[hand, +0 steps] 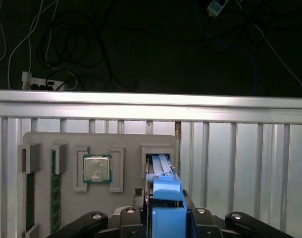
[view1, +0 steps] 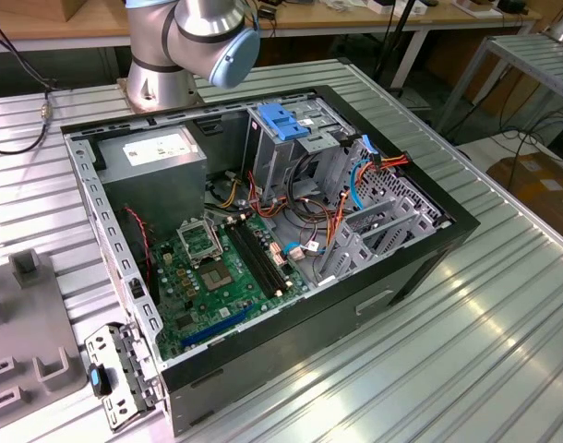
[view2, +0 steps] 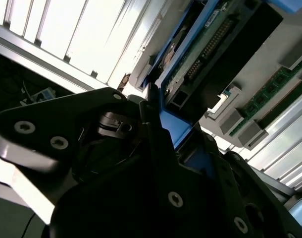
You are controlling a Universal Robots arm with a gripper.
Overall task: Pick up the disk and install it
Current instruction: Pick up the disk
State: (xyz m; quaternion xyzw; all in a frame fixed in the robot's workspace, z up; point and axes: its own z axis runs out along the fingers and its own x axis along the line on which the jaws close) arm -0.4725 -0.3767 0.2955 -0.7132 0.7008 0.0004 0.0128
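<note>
In the first wrist view the disk (hand: 163, 191) stands on edge in a slot of a grey holder plate (hand: 126, 144), its bright blue carrier facing the camera. My gripper (hand: 166, 220) is around the carrier's near end, a black finger on each side. In the second wrist view the disk (view2: 225, 44) shows a dark body, a green circuit board and a row of connector pins. There my gripper (view2: 173, 131) is shut on the blue carrier edge.
The holder plate also carries a processor chip (hand: 96, 168) and a memory stick (hand: 55, 193). In the exterior view an open computer case (view1: 420, 268) lies on the slatted metal table, with a grey drive cage topped by a light-blue latch plate (view1: 283, 125). The arm's base (view1: 161, 78) stands behind the case.
</note>
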